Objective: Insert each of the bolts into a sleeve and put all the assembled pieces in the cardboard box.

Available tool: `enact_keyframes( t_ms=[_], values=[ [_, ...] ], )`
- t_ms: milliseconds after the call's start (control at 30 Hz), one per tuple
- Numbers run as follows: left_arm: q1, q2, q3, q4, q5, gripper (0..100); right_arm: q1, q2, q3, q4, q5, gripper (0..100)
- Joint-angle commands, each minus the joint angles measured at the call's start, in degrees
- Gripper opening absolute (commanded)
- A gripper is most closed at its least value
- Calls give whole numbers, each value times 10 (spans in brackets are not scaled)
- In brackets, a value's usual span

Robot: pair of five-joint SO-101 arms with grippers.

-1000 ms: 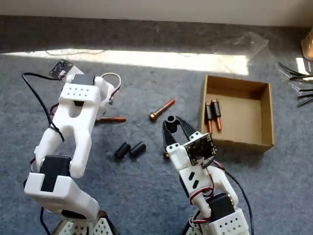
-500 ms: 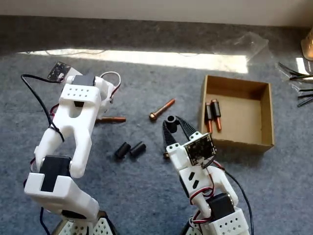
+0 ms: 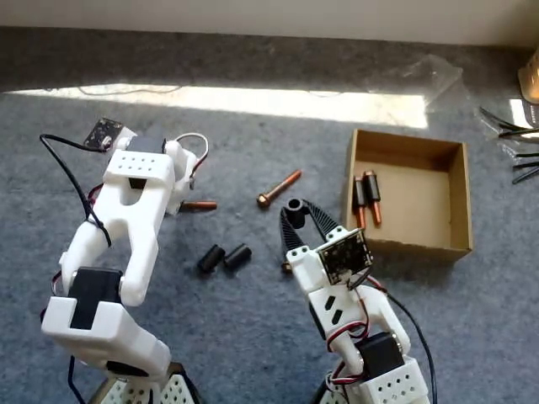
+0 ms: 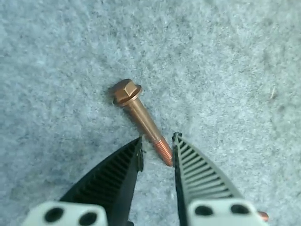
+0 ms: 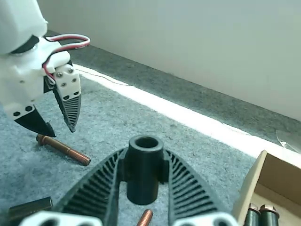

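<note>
The left gripper (image 4: pixel 157 141), jaws parted, hangs over a copper bolt (image 4: pixel 141 117) lying flat, threaded end in the gap and head pointing away (apparently untouched), while the right gripper (image 5: pixel 143 157) clasps a black sleeve (image 5: pixel 142 176) upright.

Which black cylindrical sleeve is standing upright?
The black plastic sleeve clamped in the right end effector, bore facing up. The two loose sleeves lie on their sides.

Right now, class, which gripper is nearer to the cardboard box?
Right. The right gripper, shut on a sleeve, sits just beside the cardboard box; the left gripper hangs open over a bolt, farther off across the carpet.
</note>
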Motion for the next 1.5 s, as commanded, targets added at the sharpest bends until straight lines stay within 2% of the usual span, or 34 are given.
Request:
enact_keyframes(
  t_ms=[0, 67, 367, 933, 1233, 1467],
  values=[
    [-11, -27, 2, -8, 22, 109, -6, -7, 84, -1, 7, 5],
    [-13, -27, 13, -16, 40, 109, -6, -7, 84, -1, 7, 5],
    [-29, -27, 60, -88, 44, 109, -6, -7, 84, -1, 7, 5],
    [-37, -22, 82, -90, 46, 109, -6, -7, 84, -1, 7, 5],
    [-37, 104, 12, -98, 46, 109, -6, -7, 84, -1, 7, 5],
    [-46, 120, -1, -98, 44, 109, -6, -7, 84, -1, 7, 5]
  ],
)
